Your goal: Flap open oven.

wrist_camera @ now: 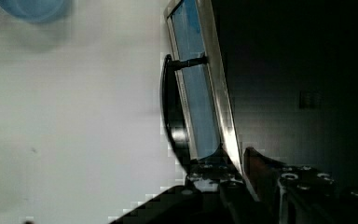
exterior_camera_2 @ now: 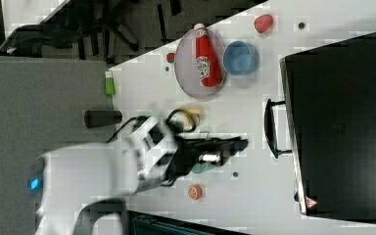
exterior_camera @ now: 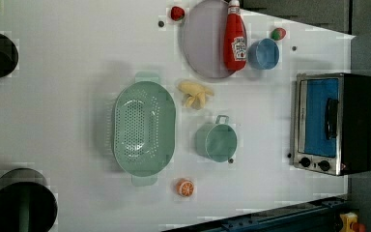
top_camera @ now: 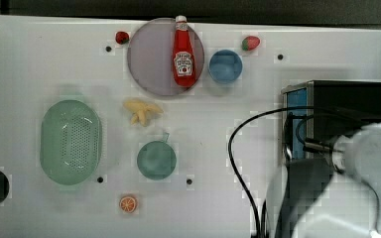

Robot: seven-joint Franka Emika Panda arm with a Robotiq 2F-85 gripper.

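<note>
One oven (exterior_camera: pixel 333 123) at table (exterior_camera: pixel 77 96) edge, door shut, two knobs (exterior_camera: pixel 314 163). One gripper (exterior_camera_2: pixel 235 145) near door handle (exterior_camera_2: pixel 270 128), jaws slightly parted, holding nothing. One ketchup bottle (top_camera: pixel 183 53), one plate (top_camera: pixel 149 59), two strawberries (top_camera: pixel 250 42).

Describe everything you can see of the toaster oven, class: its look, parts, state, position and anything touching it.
The oven is a boxy appliance with a black casing, a silver metal-looking front frame and a blue-tinted glass door. A dark bar handle stands off the door on two posts, and two black knobs sit beside it. The door is closed. It stands on the white table at the left view's right edge. In the wrist view the gripper sits close to the door's edge; contact is unclear.
</note>
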